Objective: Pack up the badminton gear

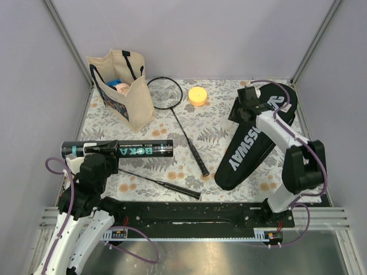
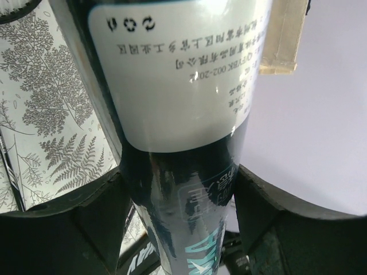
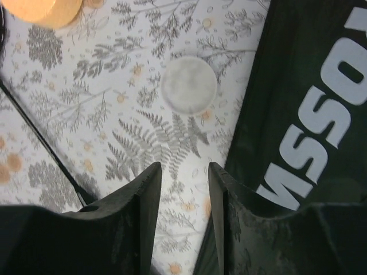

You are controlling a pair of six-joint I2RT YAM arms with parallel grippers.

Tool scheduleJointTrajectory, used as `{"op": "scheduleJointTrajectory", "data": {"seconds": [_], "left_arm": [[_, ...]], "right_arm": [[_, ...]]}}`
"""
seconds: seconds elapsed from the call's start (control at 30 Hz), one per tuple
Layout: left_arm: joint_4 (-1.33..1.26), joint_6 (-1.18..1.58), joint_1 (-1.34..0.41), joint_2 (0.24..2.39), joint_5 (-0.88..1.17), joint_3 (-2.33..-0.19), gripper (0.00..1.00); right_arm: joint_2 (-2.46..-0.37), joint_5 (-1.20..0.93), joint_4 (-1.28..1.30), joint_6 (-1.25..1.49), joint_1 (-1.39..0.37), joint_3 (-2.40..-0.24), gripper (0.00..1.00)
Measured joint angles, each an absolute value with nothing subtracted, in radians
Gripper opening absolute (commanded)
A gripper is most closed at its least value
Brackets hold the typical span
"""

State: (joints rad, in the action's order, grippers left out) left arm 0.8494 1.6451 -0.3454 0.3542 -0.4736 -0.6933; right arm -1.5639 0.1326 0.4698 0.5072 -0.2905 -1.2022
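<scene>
The long black lettered tube (image 1: 123, 150) stretches level across the table's left side. My left gripper (image 1: 98, 153) is shut on the tube (image 2: 172, 86), one finger (image 2: 86, 217) pressed against each side. One thin black racket (image 1: 178, 117) lies diagonally in the middle. A second racket's shaft and handle (image 1: 166, 186) lie near the front, its head hidden under the tube and arm. The black "CROSSWAY" cover (image 1: 258, 137) lies at the right. My right gripper (image 1: 248, 106) stands open over the cloth at the edge of the cover (image 3: 309, 114), nothing between its fingers (image 3: 143, 195).
A beige tote bag (image 1: 126, 86) with dark handles stands at the back left. An orange round object (image 1: 198, 95) sits at the back centre. A pale round disc (image 3: 188, 85) lies on the floral cloth ahead of the right gripper. Grey walls enclose the table.
</scene>
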Motion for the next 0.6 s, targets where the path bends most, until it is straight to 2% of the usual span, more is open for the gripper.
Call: {"op": "scheduleJointTrajectory", "data": {"seconds": [0.23,0.6], "left_arm": [[0.878,1.651,-0.345,0.355,-0.473,-0.693,0.27],[0.890,1.669,-0.345,0.355,-0.468,-0.693,0.28]], "right_arm": [[-1.842,0.179,0.472,0.610,-0.281,-1.354,0.47],[-2.044,0.200,0.537,0.750,-0.253,-1.481,0.41]]}}
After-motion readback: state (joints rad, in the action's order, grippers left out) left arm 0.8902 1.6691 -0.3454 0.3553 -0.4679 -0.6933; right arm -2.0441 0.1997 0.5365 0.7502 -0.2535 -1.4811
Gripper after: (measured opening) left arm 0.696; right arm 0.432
